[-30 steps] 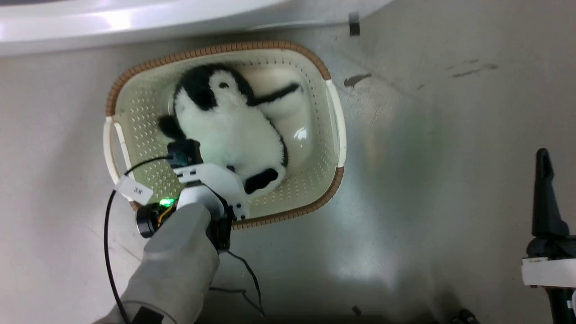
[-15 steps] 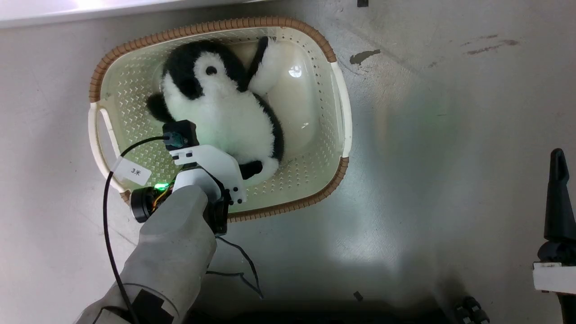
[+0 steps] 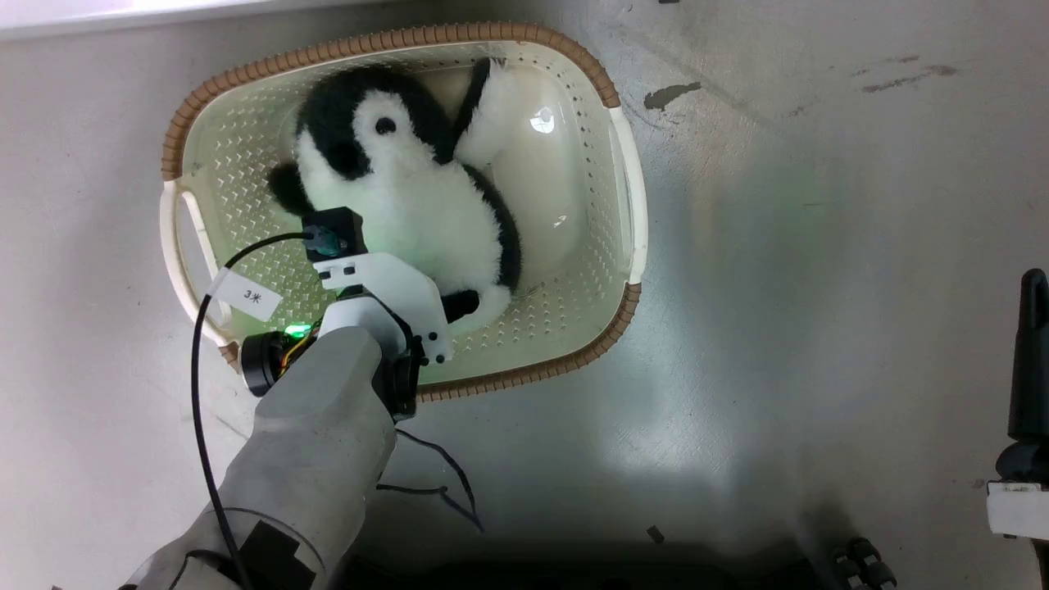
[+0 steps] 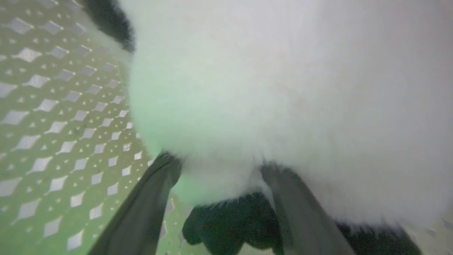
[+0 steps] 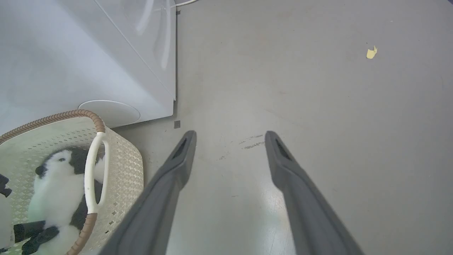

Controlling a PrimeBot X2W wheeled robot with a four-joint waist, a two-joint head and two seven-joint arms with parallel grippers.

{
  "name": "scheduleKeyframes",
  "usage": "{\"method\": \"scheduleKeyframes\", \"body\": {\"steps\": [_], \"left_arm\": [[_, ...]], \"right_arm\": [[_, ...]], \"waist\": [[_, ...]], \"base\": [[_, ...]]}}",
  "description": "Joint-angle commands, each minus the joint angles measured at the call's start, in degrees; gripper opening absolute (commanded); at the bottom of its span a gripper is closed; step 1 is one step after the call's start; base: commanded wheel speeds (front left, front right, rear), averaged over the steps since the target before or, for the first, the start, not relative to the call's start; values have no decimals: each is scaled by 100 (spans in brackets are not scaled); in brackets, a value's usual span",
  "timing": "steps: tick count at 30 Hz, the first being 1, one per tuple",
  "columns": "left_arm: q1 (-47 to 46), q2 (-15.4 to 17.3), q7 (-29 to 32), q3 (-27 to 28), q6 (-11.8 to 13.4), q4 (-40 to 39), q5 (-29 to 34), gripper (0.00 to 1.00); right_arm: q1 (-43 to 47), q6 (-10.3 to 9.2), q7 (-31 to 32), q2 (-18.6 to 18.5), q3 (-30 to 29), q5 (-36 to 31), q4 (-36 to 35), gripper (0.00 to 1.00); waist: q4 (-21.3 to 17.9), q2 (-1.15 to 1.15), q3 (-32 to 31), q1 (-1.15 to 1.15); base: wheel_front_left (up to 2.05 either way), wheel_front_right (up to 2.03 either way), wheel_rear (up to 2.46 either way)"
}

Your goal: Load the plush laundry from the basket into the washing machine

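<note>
- Grabbing the plush toy (image 3: 410, 205) looks like the step in hand; it lies in the basket (image 3: 623, 197), just beside the washing machine (image 5: 70, 53).
- Left gripper (image 4: 217, 166): parted fingers straddle the toy's white lower body, tips sunk in fur. I cannot tell if they clamp.
- Next, I judge: a firm squeeze, then a lift clear of the rim.
- Right gripper (image 5: 230, 141) hangs spread wide over bare floor (image 5: 318, 88), holding nothing.

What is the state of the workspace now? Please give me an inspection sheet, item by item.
surface: grey floor, stained in places.
job's things: plush laundry lies in the basket; washing machine stands just behind it.
clutter: yellow scrap on the floor.
pincers: left pincer open, tips pressed into white fur; right pincer open above the floor.
cables: black cable loops from the left wrist, tagged.
surroundings: nothing seen.
</note>
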Motion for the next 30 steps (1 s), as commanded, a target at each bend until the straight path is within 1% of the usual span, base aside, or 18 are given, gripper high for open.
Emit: {"method": "scheduleKeyframes", "body": {"steps": [1, 3, 11, 18, 23, 30], "left_arm": [[-1, -8, 27, -51, -76, -2, -47, 0], [-16, -8, -97, -87, -151, -41, -61, 0], [-36, -8, -427, -43, -308, -13, -285, 0], [-57, -8, -709, -60, -592, -139, -503, 0], [10, -8, -922, -190, -837, -180, -538, 0], [233, -8, -1206, -302, -1085, -155, -518, 0]], "right_arm": [[52, -5, 10, -24, -16, 28, -45, 100], [55, -5, 12, -21, -13, 26, -50, 100], [11, -5, 19, -14, 8, 42, -28, 100], [-45, -5, 26, -43, 46, 42, 16, 100], [-189, -5, -5, -74, 207, 62, 156, 100], [-402, -5, -59, -106, 433, 64, 494, 100]], "waist": [[7, 0, 3, 0], [16, 0, 4, 0], [11, 0, -60, 0], [66, 0, -158, 0], [114, 0, -391, 0], [222, 0, -938, 0]], "base": [[0, 0, 0], [0, 0, 0], [0, 0, 0], [0, 0, 0], [0, 0, 0], [0, 0, 0]]}}
